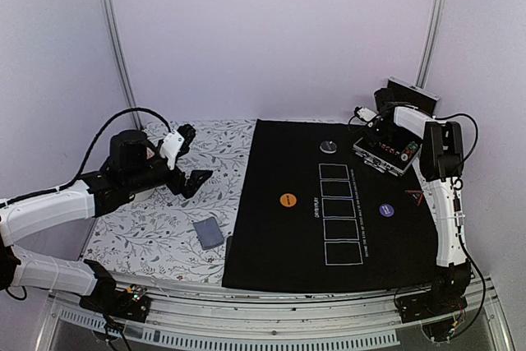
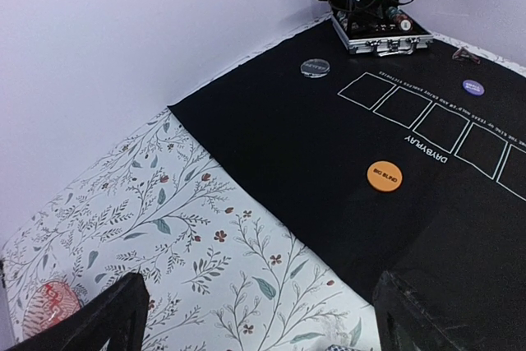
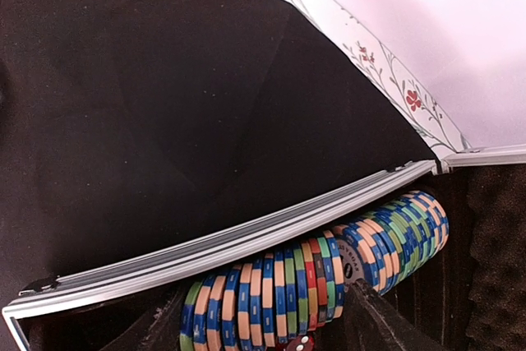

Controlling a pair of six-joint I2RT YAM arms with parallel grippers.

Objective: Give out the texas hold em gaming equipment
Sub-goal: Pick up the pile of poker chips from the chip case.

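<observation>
A row of striped poker chips (image 3: 279,293) stands on edge in the open silver-edged case (image 3: 230,244). My right gripper (image 3: 263,330) reaches into the case (image 1: 386,154), its fingers (image 3: 374,322) pressed against a stack of those chips on both sides. On the black mat (image 1: 279,244) lie an orange disc (image 1: 288,200), a purple disc (image 1: 385,210), a silver disc (image 1: 328,147) and a red triangle marker (image 1: 413,196). A grey-blue card deck (image 1: 209,233) rests on the floral cloth. My left gripper (image 1: 193,156) hovers open over that cloth, holding nothing.
A pink round object (image 2: 45,306) lies on the floral cloth at the far left. The case lid (image 1: 413,96) stands up at the back right, near the wall. Five white card boxes (image 1: 339,213) are printed down the mat's middle. A red die (image 3: 300,343) sits under the chips.
</observation>
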